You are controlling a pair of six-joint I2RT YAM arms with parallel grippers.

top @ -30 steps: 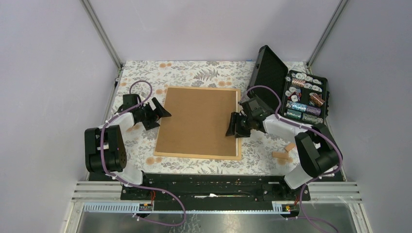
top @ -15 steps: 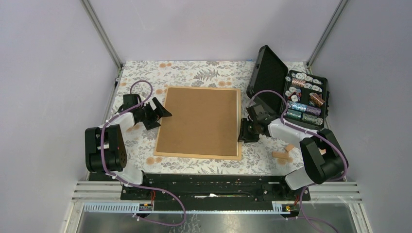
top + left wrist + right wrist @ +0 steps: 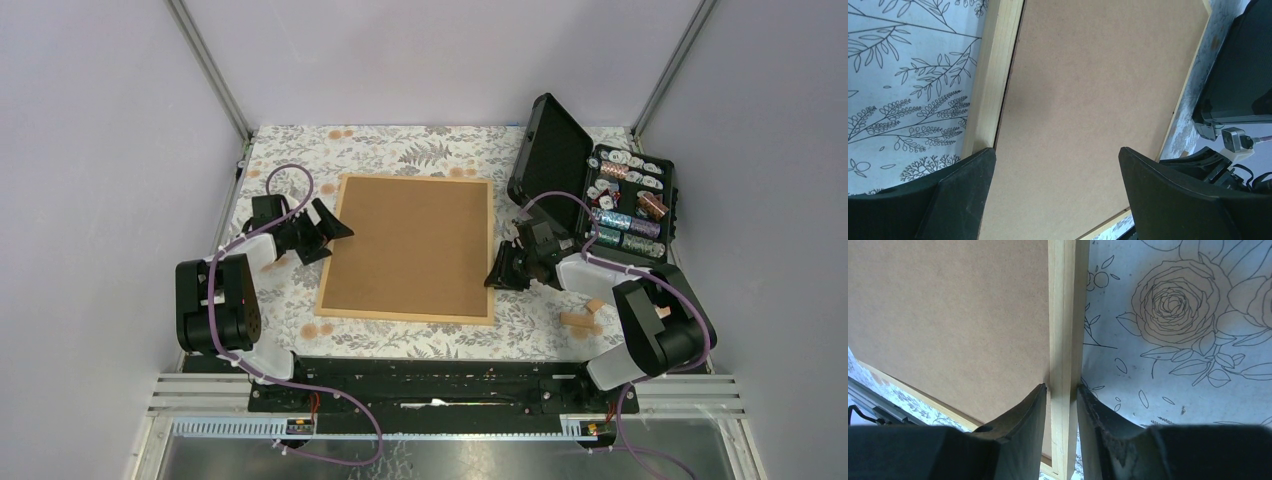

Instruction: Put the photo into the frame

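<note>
The frame [image 3: 400, 316] lies flat in the middle of the table with a plain brown backing board [image 3: 410, 245] filling it. The photo is hidden. My right gripper [image 3: 494, 275] is low at the frame's right side near the front corner. In the right wrist view its fingers [image 3: 1061, 387] press on both sides of the pale wood moulding [image 3: 1065, 315]. My left gripper [image 3: 328, 238] hovers at the frame's left edge, open wide. The left wrist view shows only board and the left moulding [image 3: 995, 75] between its fingers [image 3: 1056, 150].
A black hard case [image 3: 560, 150] stands open at the back right, its tray full of rolls and coins [image 3: 625, 200]. Two small wooden blocks [image 3: 580, 320] lie on the floral cloth [image 3: 420, 150] in front of the right arm. Walls enclose the table.
My right gripper drew back from over the board to the frame's right edge, dropped and closed on the moulding. The frame has shifted slightly. The left gripper has stayed still.
</note>
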